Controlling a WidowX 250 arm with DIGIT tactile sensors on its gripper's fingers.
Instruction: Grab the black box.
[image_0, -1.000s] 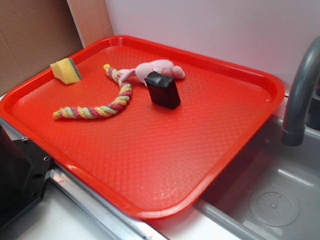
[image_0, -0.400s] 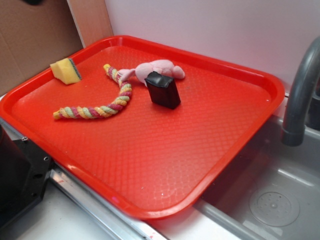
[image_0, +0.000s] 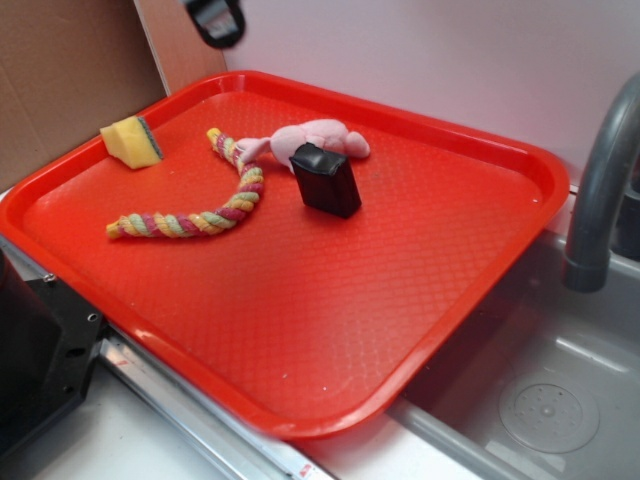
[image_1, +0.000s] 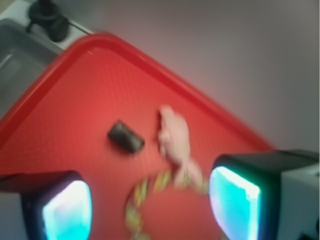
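The black box (image_0: 327, 179) stands on the red tray (image_0: 300, 330), just apart from a pink plush toy (image_0: 318, 138). The wrist view, blurred, shows the black box (image_1: 126, 136) lying well ahead of the fingers, left of the pink plush toy (image_1: 175, 137). My gripper (image_0: 215, 20) hangs high above the tray's back left corner, only its tip in view at the top edge. In the wrist view the gripper (image_1: 150, 207) is open, its two glowing cyan pads wide apart with nothing between them.
A braided rope toy (image_0: 200, 205) curves across the tray's left half, and a yellow sponge wedge (image_0: 132, 141) sits at the far left. A grey faucet (image_0: 600, 190) and a steel sink (image_0: 540, 390) lie to the right. A white wall stands behind the tray.
The gripper has come into the exterior view at the top, moving right and downward. The box and the toys have not moved.
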